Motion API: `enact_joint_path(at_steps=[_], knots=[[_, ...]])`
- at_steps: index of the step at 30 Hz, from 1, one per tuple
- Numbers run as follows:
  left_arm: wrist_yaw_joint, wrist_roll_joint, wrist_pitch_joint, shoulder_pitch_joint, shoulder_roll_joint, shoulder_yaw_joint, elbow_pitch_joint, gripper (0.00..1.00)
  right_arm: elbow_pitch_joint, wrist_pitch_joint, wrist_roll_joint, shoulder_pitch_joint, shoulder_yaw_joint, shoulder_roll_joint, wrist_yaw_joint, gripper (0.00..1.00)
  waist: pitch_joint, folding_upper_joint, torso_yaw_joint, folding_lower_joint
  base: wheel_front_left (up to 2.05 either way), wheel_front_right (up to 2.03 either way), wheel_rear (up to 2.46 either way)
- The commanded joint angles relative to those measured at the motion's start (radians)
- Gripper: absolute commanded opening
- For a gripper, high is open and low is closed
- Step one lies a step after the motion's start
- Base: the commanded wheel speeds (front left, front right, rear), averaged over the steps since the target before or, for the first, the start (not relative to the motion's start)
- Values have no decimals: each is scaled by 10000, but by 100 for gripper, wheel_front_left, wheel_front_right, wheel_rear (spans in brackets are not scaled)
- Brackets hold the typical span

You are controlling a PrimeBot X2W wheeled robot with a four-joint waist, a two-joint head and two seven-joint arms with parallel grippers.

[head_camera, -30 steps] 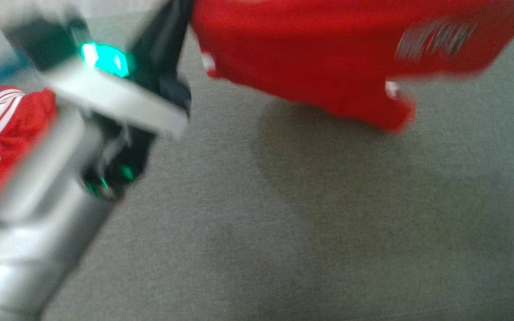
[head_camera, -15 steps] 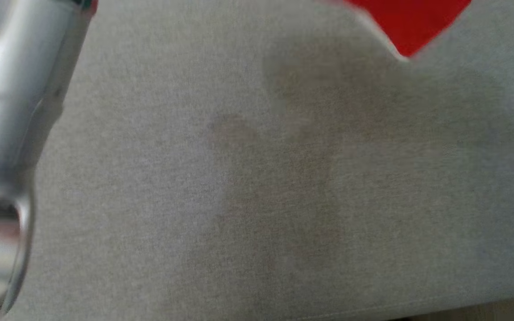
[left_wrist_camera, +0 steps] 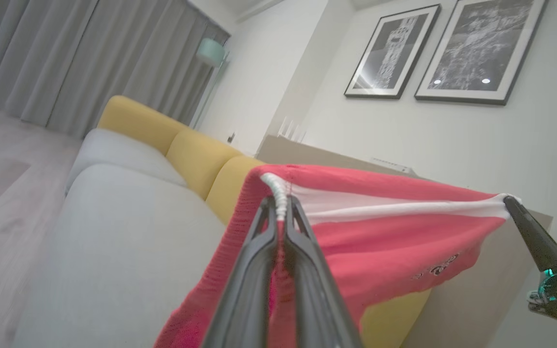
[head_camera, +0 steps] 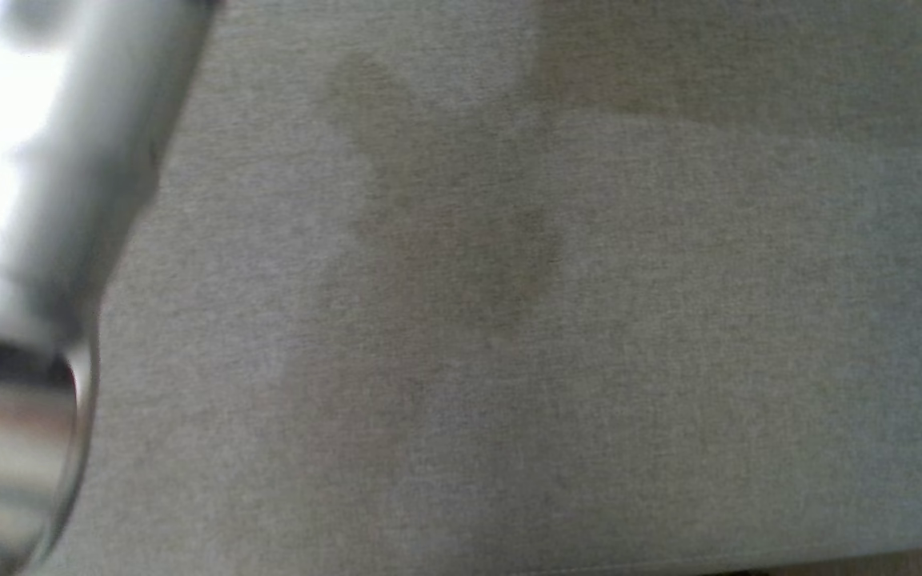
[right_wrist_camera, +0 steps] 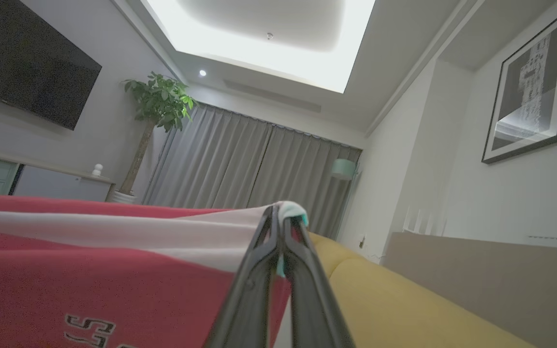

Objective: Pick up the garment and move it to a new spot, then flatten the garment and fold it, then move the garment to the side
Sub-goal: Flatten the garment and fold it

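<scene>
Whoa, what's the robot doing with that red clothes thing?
The robot is holding up a red knit garment with a white band. Its left gripper is shut on one end of the white edge and its right gripper is shut on the other end. The cloth hangs stretched between them in the air over a grey sofa with yellow back cushions. It is not laid down or folded yet.

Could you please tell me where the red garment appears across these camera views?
Head view: pale forearm at the left edge, over the grey cushion.
Left wrist view: red garment centre to right, stretched between left gripper and right gripper.
Right wrist view: lower left, pinched by the right gripper at centre.
Shared landmark: the yellow sofa back, in both wrist views.
</scene>
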Motion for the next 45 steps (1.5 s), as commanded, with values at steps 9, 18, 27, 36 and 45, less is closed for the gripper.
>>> enact_joint_path(at_steps=[9,18,27,36,45], knots=[[-56,-838,-372,4664,1393,-1085,-1550,0,-2194,-84,644,5580,-1356,-97,-9,0,-1017,0,509,-2,0,0,0],[-56,846,-382,9782,1234,-265,-2765,0,-5155,1652,1172,11554,-2296,607,-9,0,-2683,0,344,-2,0,0,0],[177,2110,-383,12793,894,500,-2586,0,-6660,3410,2116,15228,-1960,958,-9,0,-4009,0,94,-2,0,0,0],[615,1640,-48,14533,1002,527,-3522,0,-8005,4206,2435,16962,-2427,1020,-9,0,-4661,0,68,-2,0,0,0],[801,184,1114,12937,152,1122,-4490,0,-6365,4082,2587,14154,-2072,969,-9,0,-3584,0,694,-2,0,0,0]])
